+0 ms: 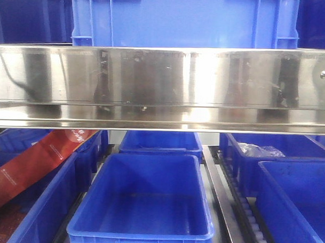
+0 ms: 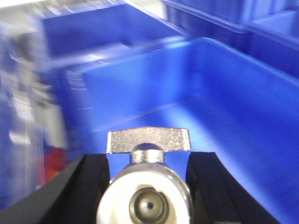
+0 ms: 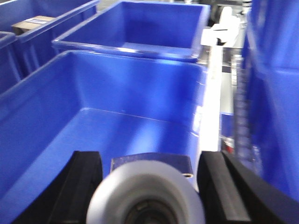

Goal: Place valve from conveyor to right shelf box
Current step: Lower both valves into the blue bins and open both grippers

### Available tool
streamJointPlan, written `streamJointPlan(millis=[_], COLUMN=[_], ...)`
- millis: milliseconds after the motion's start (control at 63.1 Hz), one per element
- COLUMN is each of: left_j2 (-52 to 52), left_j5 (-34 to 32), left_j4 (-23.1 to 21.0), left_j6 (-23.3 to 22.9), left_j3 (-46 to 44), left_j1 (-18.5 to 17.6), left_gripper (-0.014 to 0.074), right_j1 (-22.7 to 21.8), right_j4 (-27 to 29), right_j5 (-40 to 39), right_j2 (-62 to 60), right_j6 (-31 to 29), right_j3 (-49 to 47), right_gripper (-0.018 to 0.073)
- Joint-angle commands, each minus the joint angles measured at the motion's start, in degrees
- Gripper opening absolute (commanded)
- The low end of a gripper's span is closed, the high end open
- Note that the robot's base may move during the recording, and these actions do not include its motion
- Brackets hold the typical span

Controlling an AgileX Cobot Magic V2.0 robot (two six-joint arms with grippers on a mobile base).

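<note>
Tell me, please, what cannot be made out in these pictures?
Front view: the steel shelf rail hides what lies behind; no arm shows.
Left wrist view: the bottom edge cuts off the valve between the fingers; boxes behind are blurred.
Right wrist view: the round part is blurred and cut off below; its kind is unclear.

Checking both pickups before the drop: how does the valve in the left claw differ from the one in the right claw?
The left valve in the left claw shows a bright silver T-handle; the right valve in the right claw shows a dark, flat handle. The left valve's centre bore shows clearly; the right valve's is mostly cut off by the frame. Both have round pale bodies.
</note>
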Motion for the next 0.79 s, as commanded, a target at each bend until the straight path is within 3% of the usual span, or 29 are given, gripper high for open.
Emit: streamJointPlan(millis=[0,159,365,460,507,602,682,777], left_j2=[4.02,11.43,15.43,16.39,16.60,16.60,16.60,16.60], left_j5=[1.22,4.32,5.84,5.84,5.87,5.87,5.55,5.55], left_j4=[-2.09,-3.67,-7.77,-7.26,-7.28,-6.95,-6.82,-6.82], left_j6=[-1.79,-2.16,-2.16,-1.36,0.91,2.38,2.38,2.38], left_j3=[-5.91,-12.63,-13.37,-13.37,-13.37,-13.37,-13.37,-13.37], left_j1=[-0.53,-0.53,-0.78,-1.49,-1.95,-2.85,-3.14,-3.14], left_gripper=[-0.0111,-0.0111,-0.0111,-0.0110,-0.0096,0.0009,0.0162,0.0320], right_j1=[1.63,3.98,4.06,4.06,4.06,4.06,4.06,4.06], right_j4=[0.75,0.75,1.30,1.30,1.30,1.57,1.57,1.57], right_j5=[-3.50,-7.51,-8.06,-8.06,-7.97,-7.74,-7.74,-6.72], right_j2=[2.25,8.10,13.16,14.13,14.36,14.36,14.36,14.39], right_j6=[-0.51,-0.51,-0.51,-0.51,-0.51,-0.51,-0.51,-0.51], right_j3=[-2.98,-3.91,-3.91,-3.91,-3.91,-3.91,-3.91,-3.91], right_gripper=[-0.0165,-0.0165,-0.0154,-0.0074,0.0008,0.0165,0.0281,0.0361])
